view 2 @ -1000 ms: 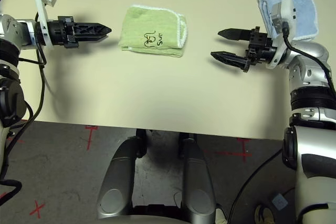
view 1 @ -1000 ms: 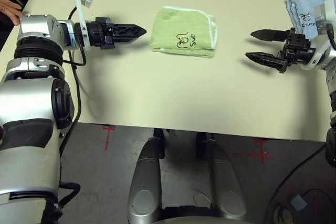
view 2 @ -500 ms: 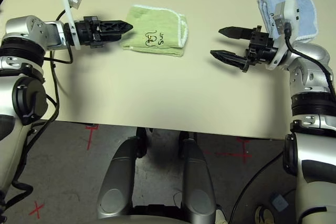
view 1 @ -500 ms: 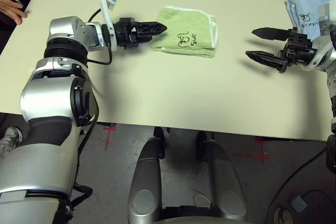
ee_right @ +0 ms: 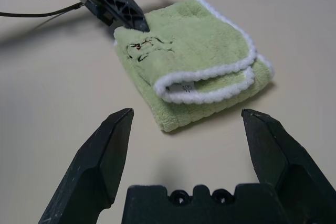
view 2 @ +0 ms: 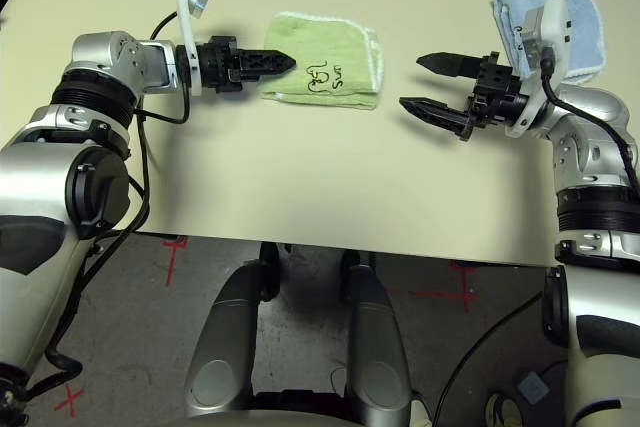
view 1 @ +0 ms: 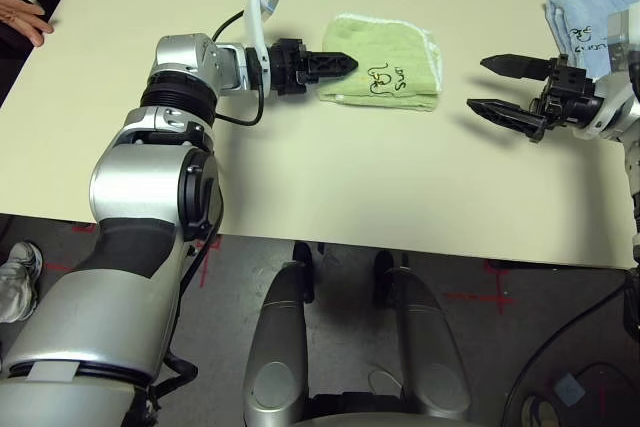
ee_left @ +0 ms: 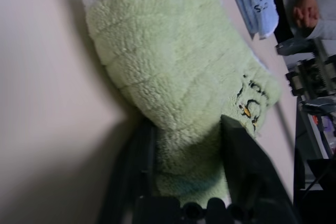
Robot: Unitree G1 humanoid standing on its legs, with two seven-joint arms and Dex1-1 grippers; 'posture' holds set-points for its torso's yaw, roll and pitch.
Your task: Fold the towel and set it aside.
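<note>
Left gripper is pressed into the near-left end of the folded towel, fingers half open and closing around a bit of pile.

Your right gripper is spread wide, apart from the towel's other end; towel's long axis runs gripper to gripper, mid-table. Left wrist view shows terry between the fingers; right wrist view shows the stacked white-edged layers.

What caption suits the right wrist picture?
Open right gripper faces the folded lime-green terry towel, while the left gripper touches its far edge.
</note>
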